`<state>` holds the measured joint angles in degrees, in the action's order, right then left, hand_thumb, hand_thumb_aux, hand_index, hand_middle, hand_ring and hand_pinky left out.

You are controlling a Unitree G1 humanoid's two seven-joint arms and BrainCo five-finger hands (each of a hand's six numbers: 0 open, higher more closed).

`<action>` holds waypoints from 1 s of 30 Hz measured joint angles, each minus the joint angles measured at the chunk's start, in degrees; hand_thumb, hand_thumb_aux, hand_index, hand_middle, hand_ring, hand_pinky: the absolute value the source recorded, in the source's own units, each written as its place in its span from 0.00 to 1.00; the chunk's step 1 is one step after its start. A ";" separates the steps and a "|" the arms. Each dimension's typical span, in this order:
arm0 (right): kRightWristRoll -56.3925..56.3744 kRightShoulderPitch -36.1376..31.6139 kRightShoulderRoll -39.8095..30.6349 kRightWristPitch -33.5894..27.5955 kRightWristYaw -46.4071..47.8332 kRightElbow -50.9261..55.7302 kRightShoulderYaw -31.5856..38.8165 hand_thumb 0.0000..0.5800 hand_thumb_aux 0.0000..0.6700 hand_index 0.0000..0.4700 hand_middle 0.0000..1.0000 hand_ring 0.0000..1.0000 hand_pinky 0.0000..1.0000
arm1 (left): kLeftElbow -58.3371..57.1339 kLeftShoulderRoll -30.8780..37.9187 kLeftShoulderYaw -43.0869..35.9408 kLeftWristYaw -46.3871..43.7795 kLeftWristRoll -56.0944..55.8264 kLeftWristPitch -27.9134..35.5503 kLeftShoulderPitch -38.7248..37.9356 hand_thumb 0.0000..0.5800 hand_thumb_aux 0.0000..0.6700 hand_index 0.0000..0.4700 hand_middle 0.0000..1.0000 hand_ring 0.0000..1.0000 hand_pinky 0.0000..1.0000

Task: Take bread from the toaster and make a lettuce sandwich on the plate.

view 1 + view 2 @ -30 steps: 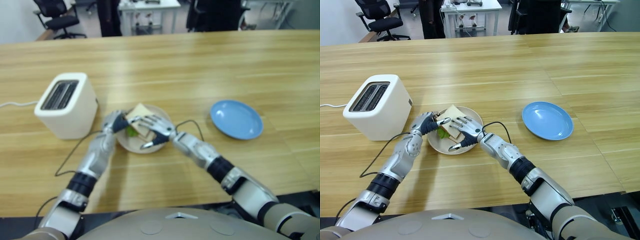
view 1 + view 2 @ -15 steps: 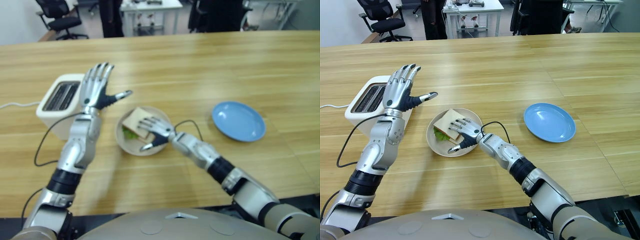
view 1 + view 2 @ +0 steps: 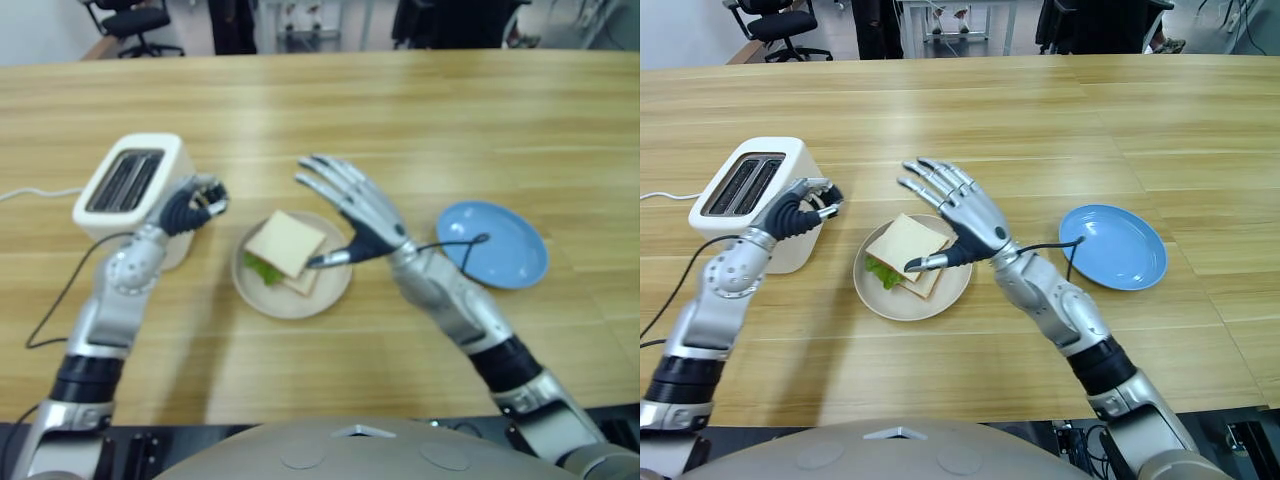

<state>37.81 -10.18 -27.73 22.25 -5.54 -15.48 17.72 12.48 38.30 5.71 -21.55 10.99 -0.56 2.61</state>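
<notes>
The right hand (image 3: 975,222) hovers with its fingers spread wide and nothing in them, thumb angled down; just under the thumb and to the hand's left lies the round beige plate (image 3: 952,287), carrying the sandwich of pale bread slices (image 3: 908,243); a frill of green lettuce (image 3: 878,270) shows at the sandwich's far side from this hand. The stack looks light, soft and loosely built; the top slice would likely slide on the leaf, so take it by opposite crust edges, or steady it gently from above, without squeezing. Further left, the left hand (image 3: 800,208) is curled on nothing, just beside the white box-shaped toaster (image 3: 740,190); to the right hand's right, a round blue plate (image 3: 1112,250) rests on the wooden table (image 3: 1040,120).
</notes>
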 measured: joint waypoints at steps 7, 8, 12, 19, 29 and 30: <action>-18.49 12.03 -11.49 -10.92 27.01 -6.88 -1.75 1.00 1.00 0.98 1.00 1.00 1.00 | 11.94 14.30 0.18 -17.98 -4.04 1.67 -15.72 1.00 1.00 0.98 1.00 1.00 1.00; -19.91 13.75 -12.73 -12.16 29.77 -7.97 -1.56 1.00 1.00 0.98 1.00 1.00 1.00 | 12.47 15.46 -0.59 -19.70 -3.48 2.29 -17.67 1.00 1.00 0.98 1.00 1.00 1.00; -21.06 16.48 -13.85 -16.65 38.51 -11.17 2.87 1.00 1.00 0.98 1.00 1.00 1.00 | 11.49 16.38 -5.95 -23.08 0.16 4.67 -18.55 1.00 1.00 0.98 1.00 1.00 1.00; -13.24 13.65 -7.79 -20.84 44.90 -9.61 14.10 1.00 1.00 0.98 1.00 1.00 1.00 | -1.58 11.79 -19.36 -23.59 10.06 6.83 -9.56 1.00 1.00 0.98 1.00 1.00 1.00; -7.75 4.37 2.36 -18.61 44.20 10.97 21.00 1.00 1.00 0.98 1.00 1.00 1.00 | -20.03 0.13 -26.99 -17.52 16.21 1.89 6.53 1.00 1.00 0.98 1.00 1.00 1.00; -7.71 2.79 3.26 -17.63 43.24 13.78 20.92 1.00 1.00 0.98 1.00 1.00 1.00 | -23.11 -1.42 -27.16 -16.01 16.48 0.93 8.47 1.00 1.00 0.98 1.00 1.00 1.00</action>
<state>30.10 -7.38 -24.47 4.62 37.70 -1.70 38.64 -10.63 36.88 -21.45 -37.56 27.47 0.37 11.08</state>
